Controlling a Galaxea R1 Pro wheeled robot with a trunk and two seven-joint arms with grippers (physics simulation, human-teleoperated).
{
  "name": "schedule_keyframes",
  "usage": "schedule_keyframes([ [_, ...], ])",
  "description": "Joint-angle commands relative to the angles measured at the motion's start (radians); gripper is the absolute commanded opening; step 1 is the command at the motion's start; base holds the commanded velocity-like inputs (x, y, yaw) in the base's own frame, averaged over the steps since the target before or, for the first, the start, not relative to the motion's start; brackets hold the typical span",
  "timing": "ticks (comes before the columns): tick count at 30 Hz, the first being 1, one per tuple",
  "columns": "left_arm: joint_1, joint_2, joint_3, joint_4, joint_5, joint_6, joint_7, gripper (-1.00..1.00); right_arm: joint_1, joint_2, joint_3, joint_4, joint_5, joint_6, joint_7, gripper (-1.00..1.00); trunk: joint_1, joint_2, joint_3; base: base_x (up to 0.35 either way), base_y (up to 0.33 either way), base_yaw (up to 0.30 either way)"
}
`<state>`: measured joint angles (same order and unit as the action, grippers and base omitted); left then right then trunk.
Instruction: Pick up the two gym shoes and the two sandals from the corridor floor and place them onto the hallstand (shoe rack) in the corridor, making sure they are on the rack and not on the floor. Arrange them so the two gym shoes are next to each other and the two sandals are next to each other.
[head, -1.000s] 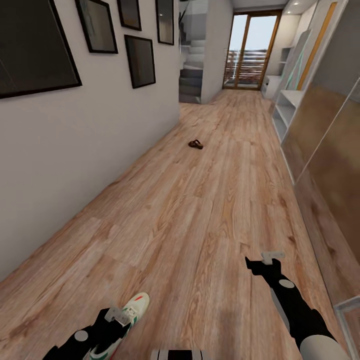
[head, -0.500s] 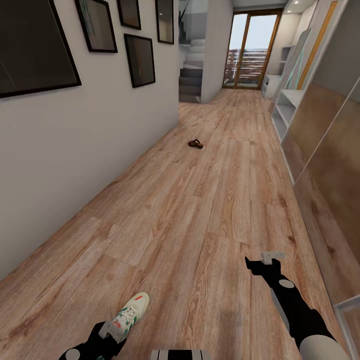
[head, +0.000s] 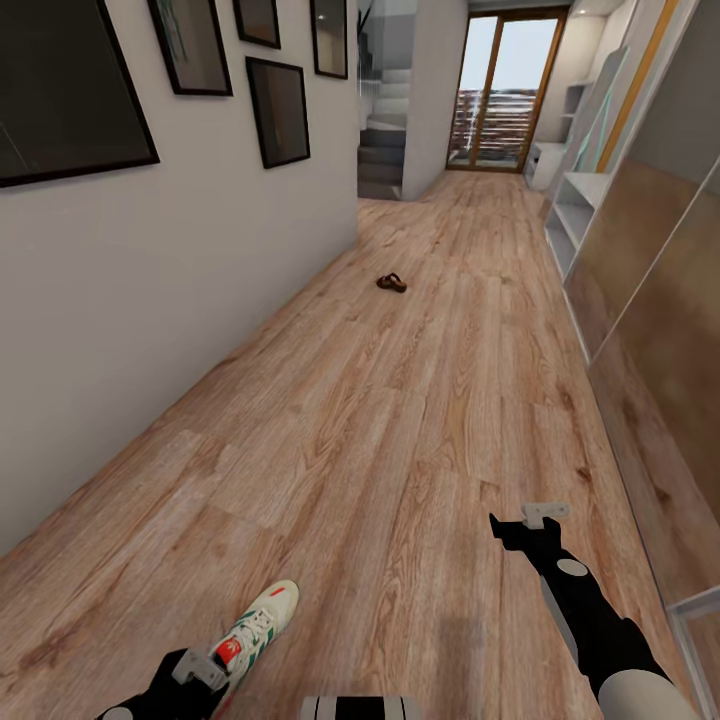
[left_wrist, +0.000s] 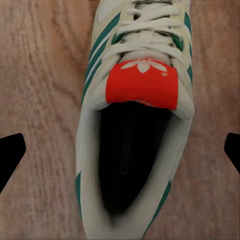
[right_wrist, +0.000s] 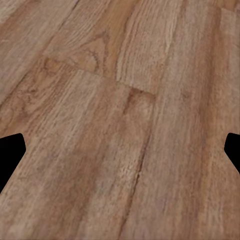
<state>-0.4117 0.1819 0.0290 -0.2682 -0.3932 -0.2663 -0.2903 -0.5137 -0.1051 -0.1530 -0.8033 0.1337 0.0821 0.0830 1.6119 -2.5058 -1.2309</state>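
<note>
Hovering over shoe (left_wrist: 132, 120) at lower left of head frame, left claw (left_wrist: 120, 150) spread wide, untouching. Right claw (right_wrist: 120, 150) apart over bare floor (head: 400, 420). Sandal (head: 391, 283) upper centre, mid-corridor; rack (head: 575, 215) along right edge.

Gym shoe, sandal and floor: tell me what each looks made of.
Gym shoe: cream upper that looks like matte leather or synthetic, green stripes, woven-looking white laces, smooth red-orange tongue tag; the exact material is unclear. Sandal: dark brown, possibly leather, but too small to tell. Corridor floor: light brown planks with printed-looking wood grain and knots, matte finish, wood or laminate.
</note>
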Motion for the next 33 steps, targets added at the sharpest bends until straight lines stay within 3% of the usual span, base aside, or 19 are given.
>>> schedule_keyframes([
  [1, 0.001, 0.005, 0.006, 0.001, -0.005, -0.018, -0.003, 1.0, 0.0, 0.001, -0.004, -0.002, 0.011, 0.005, 0.008, 1.0, 0.0, 0.0, -0.001, 0.0, 0.0, 0.0],
  [11, 0.002, 0.012, 0.012, 0.0, -0.003, -0.047, -0.003, 1.0, 0.0, 0.002, -0.004, -0.002, 0.011, 0.005, 0.008, 1.0, 0.0, 0.0, -0.002, 0.0, 0.0, 0.0],
  [26, 0.002, 0.01, 0.012, -0.005, -0.003, -0.051, -0.003, 1.0, 0.0, 0.002, -0.003, -0.002, 0.011, 0.003, 0.008, 1.0, 0.007, -0.004, -0.074, 0.0, 0.0, 0.0],
  [33, 0.002, 0.012, 0.011, -0.002, -0.003, -0.056, -0.002, 1.0, 0.0, 0.002, -0.003, -0.003, 0.011, 0.003, 0.008, 1.0, 0.007, -0.004, -0.076, 0.0, 0.0, 0.0],
])
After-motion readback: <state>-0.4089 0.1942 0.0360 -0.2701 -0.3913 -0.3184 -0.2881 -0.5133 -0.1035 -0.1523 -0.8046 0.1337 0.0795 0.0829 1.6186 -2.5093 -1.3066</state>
